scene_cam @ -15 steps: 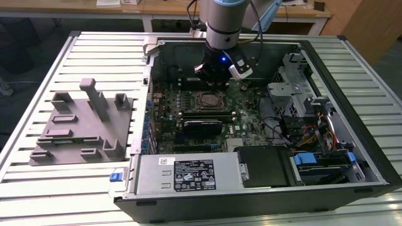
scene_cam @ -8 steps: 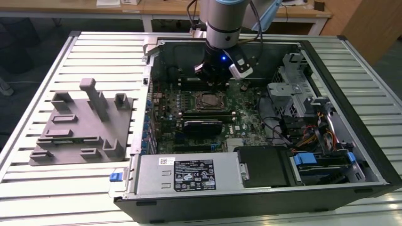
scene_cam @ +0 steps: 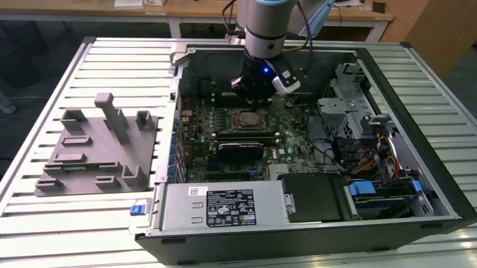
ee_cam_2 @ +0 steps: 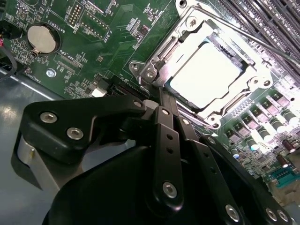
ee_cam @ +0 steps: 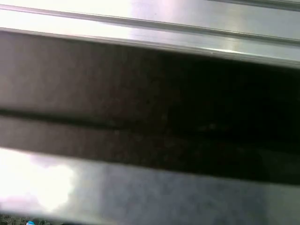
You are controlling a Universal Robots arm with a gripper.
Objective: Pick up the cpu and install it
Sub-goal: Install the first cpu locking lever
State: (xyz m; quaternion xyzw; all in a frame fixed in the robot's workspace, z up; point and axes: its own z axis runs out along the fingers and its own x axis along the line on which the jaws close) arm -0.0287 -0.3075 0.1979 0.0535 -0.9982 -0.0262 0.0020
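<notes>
Already the cpu (ee_cam_2: 206, 75) lies flat inside the socket frame (ee_cam_2: 255, 70) on the motherboard (scene_cam: 287, 120); the gripper (ee_cam_2: 161, 96) hangs just beside that frame, fingers narrowed together, holding nothing.

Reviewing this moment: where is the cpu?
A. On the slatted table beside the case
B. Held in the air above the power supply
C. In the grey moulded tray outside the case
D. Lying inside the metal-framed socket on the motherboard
D: in the second wrist view the cpu, its shiny top bright, lies within the socket frame on the motherboard, just beyond the gripper.
</notes>
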